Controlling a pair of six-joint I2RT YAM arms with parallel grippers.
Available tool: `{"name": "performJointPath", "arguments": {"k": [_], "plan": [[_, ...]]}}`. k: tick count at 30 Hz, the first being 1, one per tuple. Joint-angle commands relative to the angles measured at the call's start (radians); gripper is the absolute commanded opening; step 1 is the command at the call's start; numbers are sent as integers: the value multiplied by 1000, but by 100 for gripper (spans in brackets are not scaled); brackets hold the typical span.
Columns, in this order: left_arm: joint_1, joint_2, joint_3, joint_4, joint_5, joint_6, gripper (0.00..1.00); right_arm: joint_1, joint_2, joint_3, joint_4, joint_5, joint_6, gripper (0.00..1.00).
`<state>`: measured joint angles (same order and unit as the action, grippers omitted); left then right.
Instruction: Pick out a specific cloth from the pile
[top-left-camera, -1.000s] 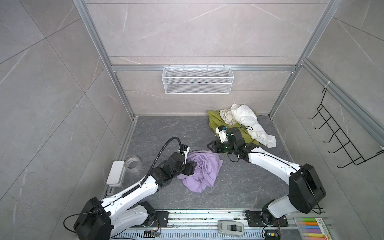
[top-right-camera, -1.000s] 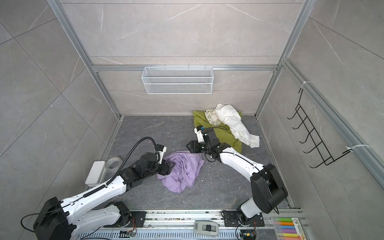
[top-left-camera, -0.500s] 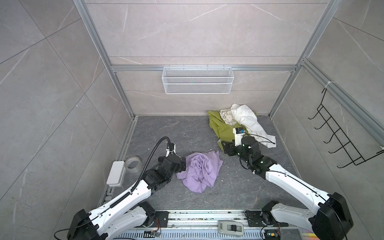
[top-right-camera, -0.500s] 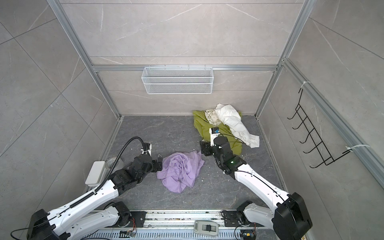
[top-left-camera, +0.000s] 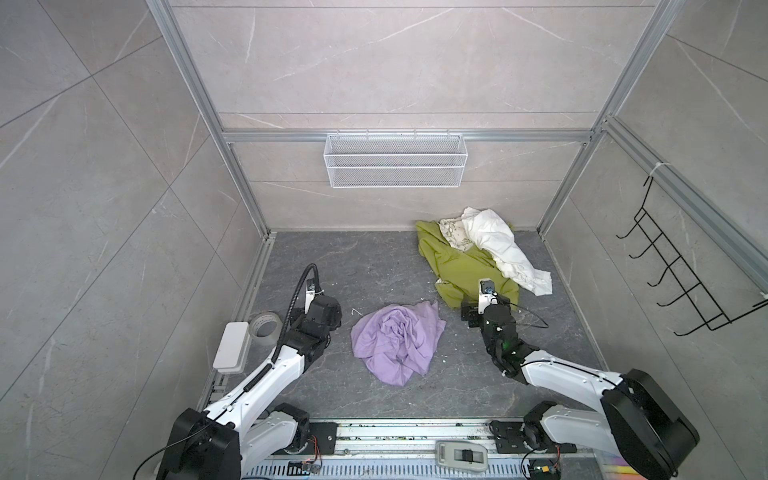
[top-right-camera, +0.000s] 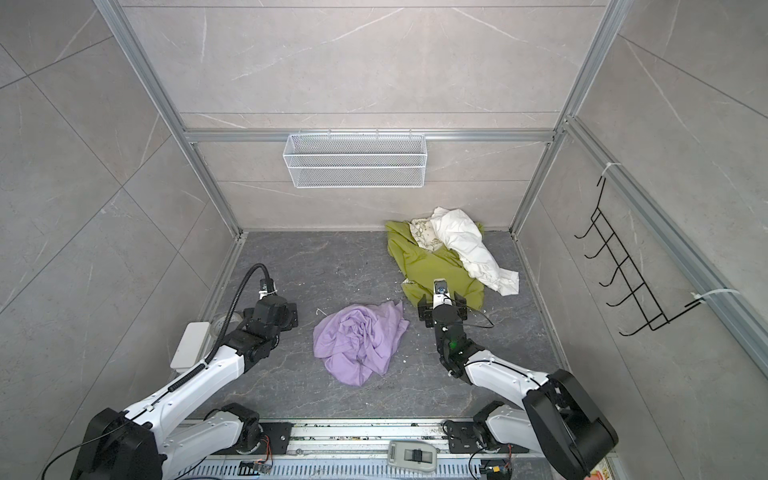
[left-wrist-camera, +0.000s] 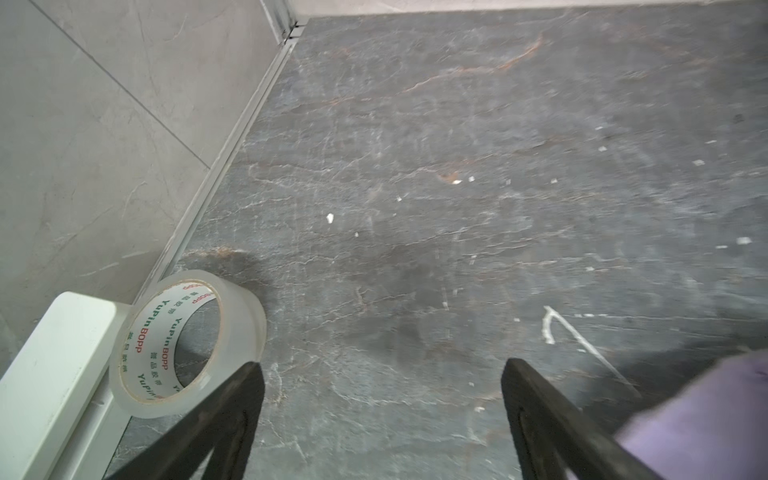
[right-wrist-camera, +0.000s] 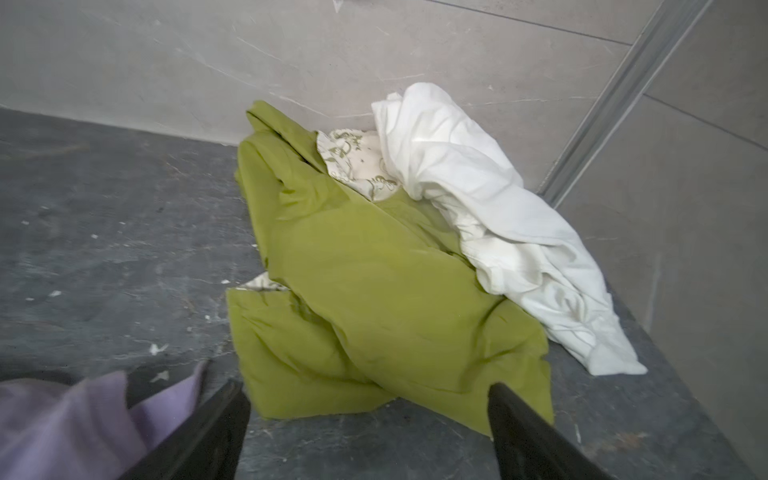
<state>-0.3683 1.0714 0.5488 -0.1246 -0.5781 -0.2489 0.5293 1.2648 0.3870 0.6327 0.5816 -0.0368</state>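
**Lavender cloth lies alone on open floor, both grippers empty**

The cloth (top-left-camera: 397, 340) lies bunched on the dark floor (top-left-camera: 365, 266) near the middle, between the two arms and touched by neither. It is crumpled into swirled folds, so its long axis is weak. It runs roughly from a far corner on the pile's side down to a tapered tip that points toward the robot bases.

Bare floor rings it on every side. The widest stretch runs from its far edge to the back wall. The tightest gap is at its far right corner, which comes near the olive-green cloth (top-left-camera: 461, 266) but stays apart from it. That green cloth spreads out from the back right corner with a white cloth (top-left-camera: 503, 245) draped over it and a patterned cream cloth (top-left-camera: 451, 230) tucked between them.

The left gripper (left-wrist-camera: 380, 365) hovers just left of the cloth, its jaws spread wide over bare floor with nothing between them. A tape roll (left-wrist-camera: 187, 345) and a white box (left-wrist-camera: 50, 374) sit against the left wall rail. The right gripper (right-wrist-camera: 365, 384) faces the pile from its near edge, jaws equally wide and empty. The lavender fabric shows at the edge of its wrist view.
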Motion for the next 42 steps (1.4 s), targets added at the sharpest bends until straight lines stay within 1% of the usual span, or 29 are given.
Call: {"name": "performJointPath", "arguments": {"k": [1, 2, 4, 6, 8, 9, 10, 11, 12, 13, 14, 15, 17, 18, 20, 21, 22, 25, 26, 27, 29, 31, 32, 33, 34, 42], "plan": [[72, 30, 3, 142, 60, 113, 89, -4, 64, 15, 182, 123, -148, 92], [76, 46, 6, 158, 54, 145, 89, -5, 79, 14, 179, 142, -161, 93], [86, 86, -17, 232, 55, 222, 89, -8, 83, -6, 155, 145, -132, 95], [119, 128, -55, 317, 92, 259, 89, -14, 96, -49, 210, 108, -134, 95], [170, 165, -80, 381, 156, 248, 89, -32, 146, -90, 326, 99, -147, 95], [186, 181, -86, 407, 179, 241, 88, -46, 180, -106, 416, 93, -177, 96], [199, 205, -95, 445, 195, 234, 88, -46, 209, -121, 489, 92, -204, 99], [205, 223, -95, 482, 200, 241, 87, -57, 233, -142, 554, 90, -206, 100], [206, 225, -96, 495, 207, 240, 87, -75, 254, -160, 614, 76, -199, 100], [209, 233, -108, 548, 212, 247, 87, -98, 281, -179, 681, 58, -187, 100], [212, 242, -108, 568, 218, 251, 87, -117, 300, -184, 729, 66, -180, 100], [216, 254, -108, 596, 224, 257, 87, -126, 293, -183, 720, 72, -160, 100], [219, 279, -117, 675, 246, 283, 87, -161, 249, -169, 614, 33, -108, 100], [219, 296, -122, 721, 257, 300, 88, -193, 230, -159, 558, -5, -75, 98], [226, 326, -112, 750, 270, 341, 88, -254, 202, -144, 476, -103, -30, 95], [231, 342, -125, 795, 282, 354, 88, -280, 194, -139, 448, -149, -12, 99], [242, 355, -134, 827, 295, 356, 88, -304, 193, -135, 434, -193, -1, 100], [292, 367, -135, 838, 327, 312, 88, -384, 205, -111, 372, -326, 47, 100], [314, 371, -148, 862, 331, 288, 89, -399, 249, -102, 386, -323, 65, 100], [337, 376, -158, 885, 338, 264, 89, -407, 286, -91, 447, -324, 63, 100], [366, 394, -170, 917, 359, 238, 89, -424, 233, -56, 275, -361, 85, 100], [387, 424, -185, 964, 375, 218, 91, -446, 268, -52, 330, -393, 89, 100], [393, 435, -190, 990, 381, 217, 94, -446, 251, -44, 282, -390, 89, 100], [394, 428, -187, 968, 387, 214, 98, -446, 245, -42, 272, -394, 88, 100], [395, 431, -188, 974, 387, 214, 99, -446, 257, -46, 300, -390, 87, 100], [398, 432, -185, 974, 391, 213, 100, -446, 260, -31, 272, -393, 82, 100]]}}
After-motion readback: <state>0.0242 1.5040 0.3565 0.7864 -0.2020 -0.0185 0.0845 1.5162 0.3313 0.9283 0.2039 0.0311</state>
